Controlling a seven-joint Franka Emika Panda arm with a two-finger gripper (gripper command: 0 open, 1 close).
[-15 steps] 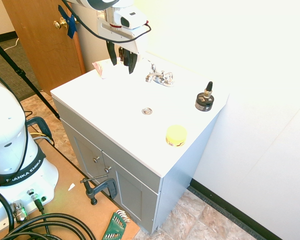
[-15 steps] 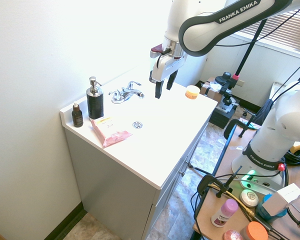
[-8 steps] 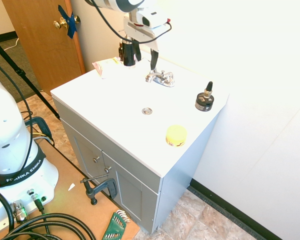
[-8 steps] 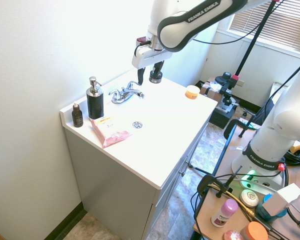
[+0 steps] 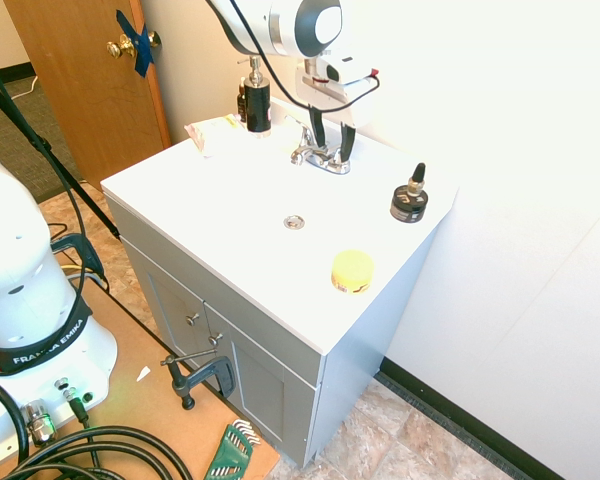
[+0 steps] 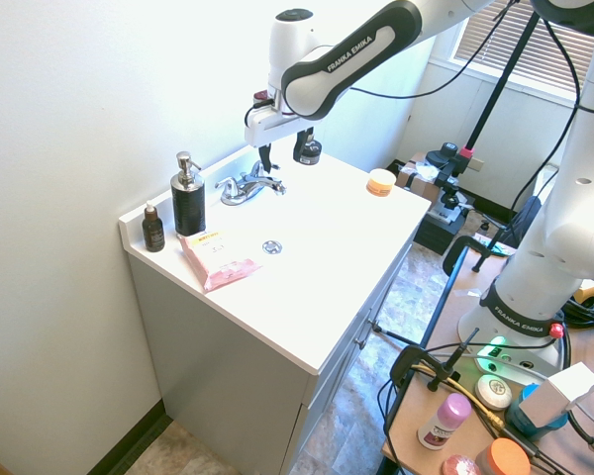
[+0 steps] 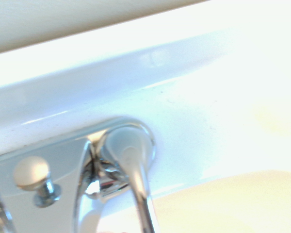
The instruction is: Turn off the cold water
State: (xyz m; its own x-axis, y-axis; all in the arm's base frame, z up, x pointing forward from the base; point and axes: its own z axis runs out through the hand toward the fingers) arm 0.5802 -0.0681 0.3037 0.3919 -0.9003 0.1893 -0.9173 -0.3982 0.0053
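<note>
The cold water's tap, a small chrome faucet, stands at the back of the white vanity top, close to the wall. My gripper hangs directly over the faucet's end nearest the black dropper jar. Its two dark fingers are open and point down on either side of that lever handle. Close up in the wrist view are that chrome lever handle, the faucet's base plate and the drain rod's knob. I see no water stream in any view.
A black pump bottle and a small brown bottle stand at the faucet's other end, by a pink packet. A round yellow tub sits near the front corner. The drain is mid-basin.
My gripper travelled from above the basin back toward the wall, turned at the wrist, and came down over the faucet handle on the dropper-jar side.
</note>
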